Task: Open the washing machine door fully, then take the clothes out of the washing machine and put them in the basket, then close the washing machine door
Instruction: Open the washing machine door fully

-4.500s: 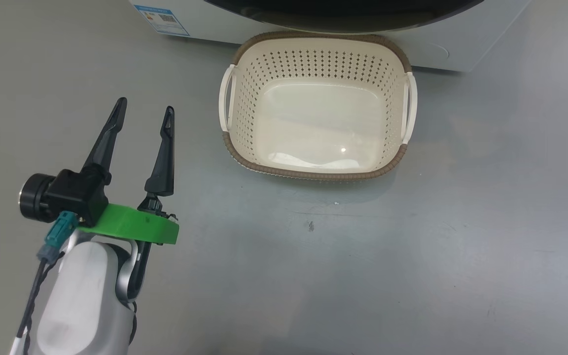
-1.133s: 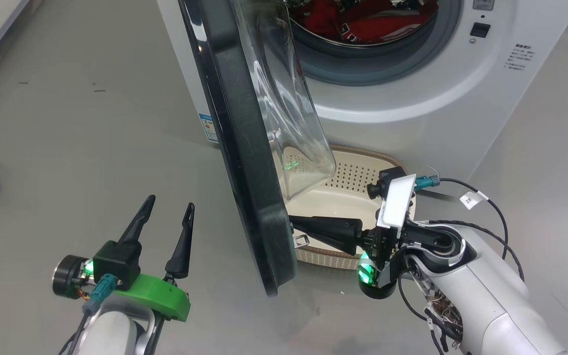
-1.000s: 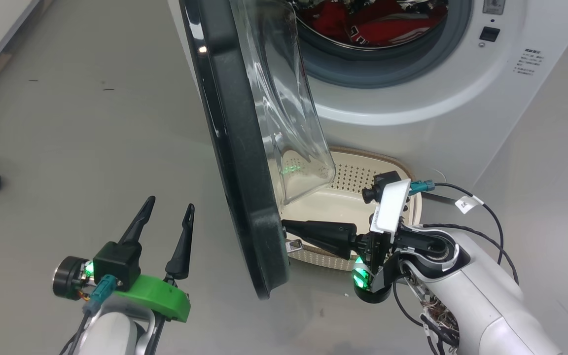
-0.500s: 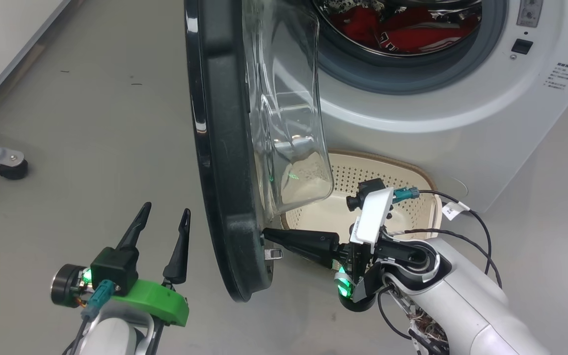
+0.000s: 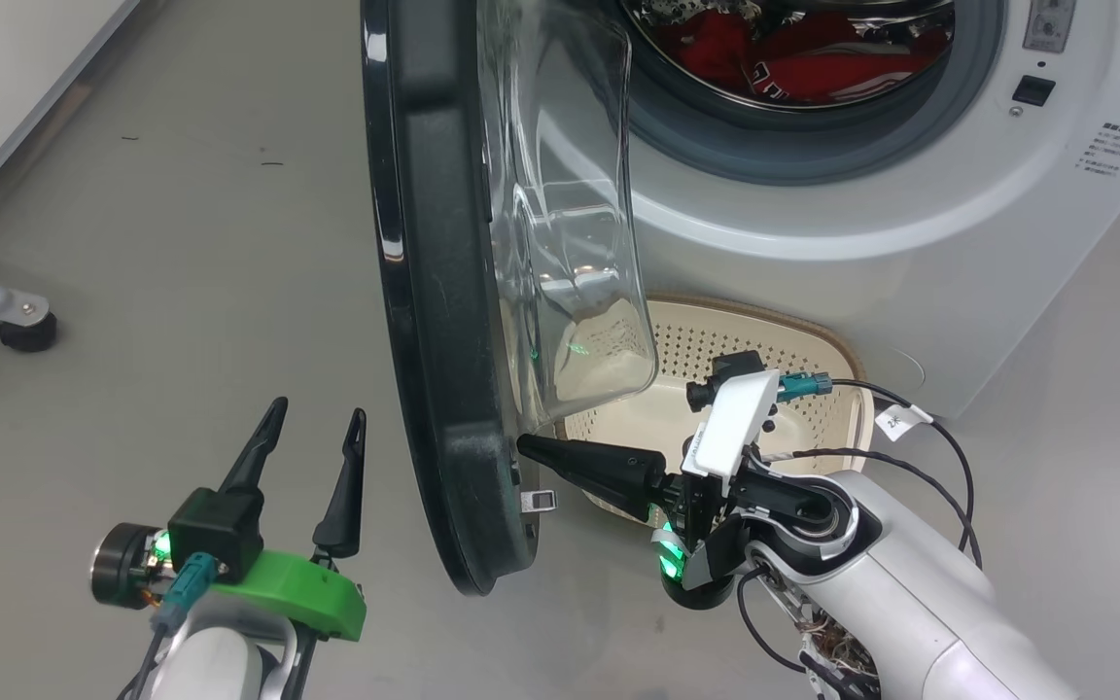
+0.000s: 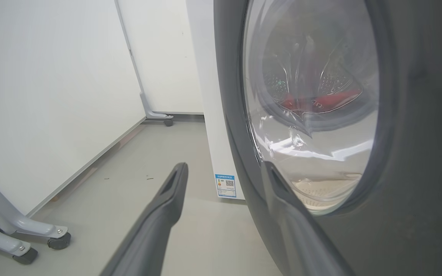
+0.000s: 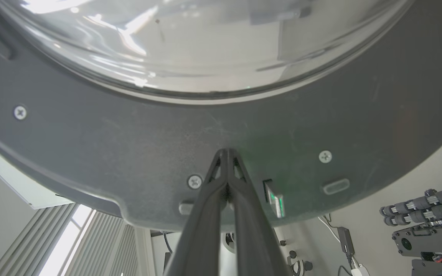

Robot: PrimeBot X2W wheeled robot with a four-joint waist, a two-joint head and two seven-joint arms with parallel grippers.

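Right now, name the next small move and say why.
Probably draw the right gripper back from the door. Its shut tips appear to rest against the door's inner face near the lower rim. The door stands wide open, its glass bowl in front of the basket, and the clothes lie inside the machine.

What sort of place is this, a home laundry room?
Probably a test lab, not a home: the washing machine stands on a grey floor near white partition panels on castor feet.
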